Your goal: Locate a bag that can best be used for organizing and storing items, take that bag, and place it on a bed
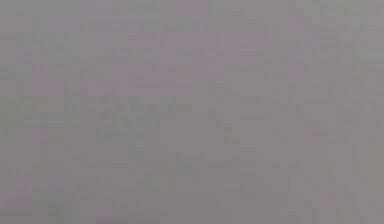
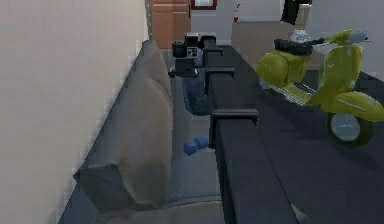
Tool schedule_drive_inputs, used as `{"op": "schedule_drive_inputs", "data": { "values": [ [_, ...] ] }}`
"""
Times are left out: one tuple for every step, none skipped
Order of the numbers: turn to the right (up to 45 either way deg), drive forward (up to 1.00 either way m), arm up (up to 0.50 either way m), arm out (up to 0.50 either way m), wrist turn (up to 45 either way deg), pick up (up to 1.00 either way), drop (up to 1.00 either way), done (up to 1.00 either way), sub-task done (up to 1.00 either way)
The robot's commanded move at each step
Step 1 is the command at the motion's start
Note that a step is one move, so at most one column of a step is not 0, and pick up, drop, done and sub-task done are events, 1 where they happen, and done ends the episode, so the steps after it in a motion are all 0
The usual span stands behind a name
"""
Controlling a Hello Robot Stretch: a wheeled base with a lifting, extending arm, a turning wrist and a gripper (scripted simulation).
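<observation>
arm side view, small blue thing (image 2: pixel 195 146) on grey sofa (image 2: pixel 140 120), orientation unclear

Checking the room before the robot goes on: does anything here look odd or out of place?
Yes. A yellow-green scooter stands indoors at the arm side view's right, beside the grey sofa, which is odd for a furnished room. A small blue thing also lies loose on the sofa's seat.

Forward view: plain flat surface (image 1: pixel 192 112) ahead. Arm side view: sofa (image 2: pixel 150 120) runs along the wall (image 2: pixel 60 70) at left. The arm (image 2: pixel 240 150) runs alongside the seat on its right. A small object (image 2: pixel 195 146) lies on the seat just left of the arm. A scooter (image 2: pixel 320 70) stands right of the arm, and a door (image 2: pixel 170 18) lies beyond the sofa's far end.
</observation>
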Motion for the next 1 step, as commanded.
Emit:
{"op": "schedule_drive_inputs", "data": {
  "values": [
    [0.0, 0.0, 0.0, 0.0, -45.0, 0.0, 0.0, 0.0, 0.0]
  ]
}}
